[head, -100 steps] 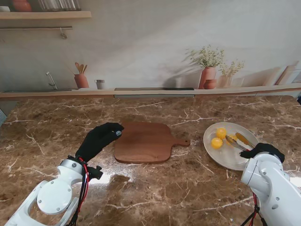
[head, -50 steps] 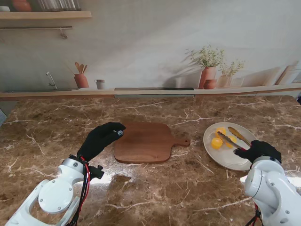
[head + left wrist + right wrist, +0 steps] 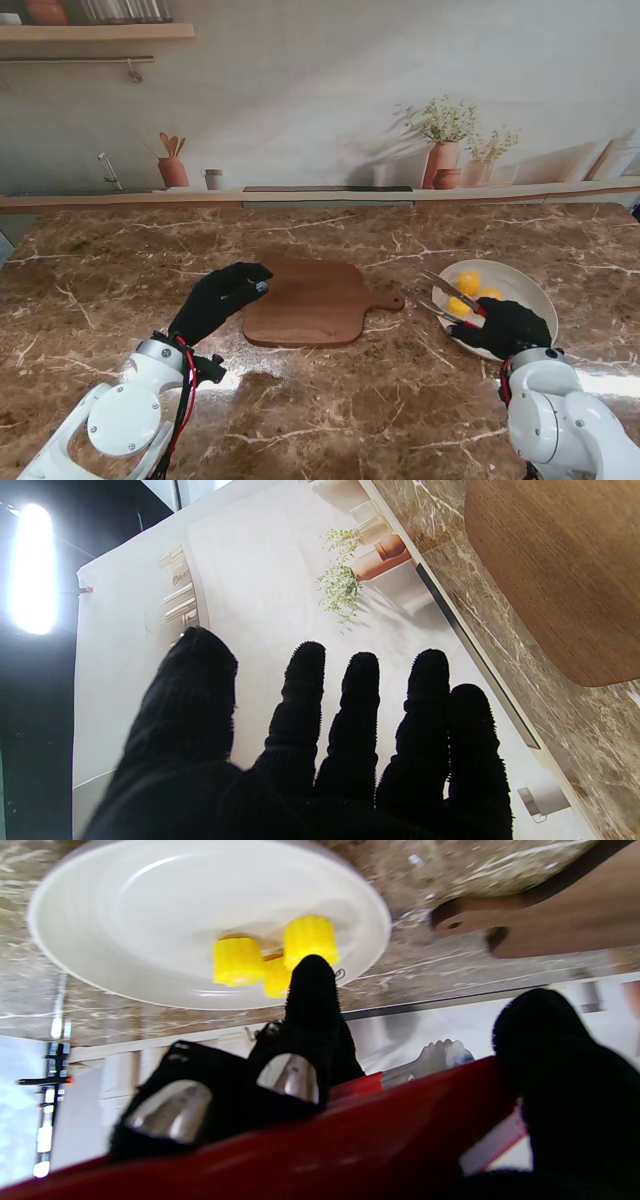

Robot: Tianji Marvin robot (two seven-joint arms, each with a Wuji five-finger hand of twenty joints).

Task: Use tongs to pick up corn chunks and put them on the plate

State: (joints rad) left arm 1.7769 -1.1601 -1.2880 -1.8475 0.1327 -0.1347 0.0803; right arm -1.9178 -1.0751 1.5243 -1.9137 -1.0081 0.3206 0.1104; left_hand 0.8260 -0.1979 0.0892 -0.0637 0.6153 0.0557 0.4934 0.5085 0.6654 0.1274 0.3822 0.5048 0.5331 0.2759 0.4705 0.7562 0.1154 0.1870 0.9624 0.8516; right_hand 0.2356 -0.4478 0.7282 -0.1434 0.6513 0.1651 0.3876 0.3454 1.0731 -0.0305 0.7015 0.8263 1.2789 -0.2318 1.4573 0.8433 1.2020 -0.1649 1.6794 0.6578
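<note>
A white plate (image 3: pixel 525 290) lies on the right of the marble counter and holds three yellow corn chunks (image 3: pixel 468 283), bunched together in the right wrist view (image 3: pixel 239 961). My right hand (image 3: pixel 503 326) is shut on the red-handled tongs (image 3: pixel 440 298), whose metal arms point left past the plate's near-left rim, spread apart with nothing between them. The tongs' red handle (image 3: pixel 350 1140) fills the right wrist view. My left hand (image 3: pixel 215 298) is open, fingers (image 3: pixel 350 715) spread, hovering at the left edge of the wooden cutting board (image 3: pixel 310 300).
The cutting board's handle (image 3: pixel 388 301) points toward the plate. A ledge along the back of the counter carries terracotta pots with plants (image 3: pixel 442 160), a utensil pot (image 3: pixel 172 170) and a small cup (image 3: pixel 212 179).
My right hand swung the tongs leftward off the plate, toward the board's handle, and the hand now covers the plate's near rim. The corn chunks stay on the plate. The left hand barely moved.
</note>
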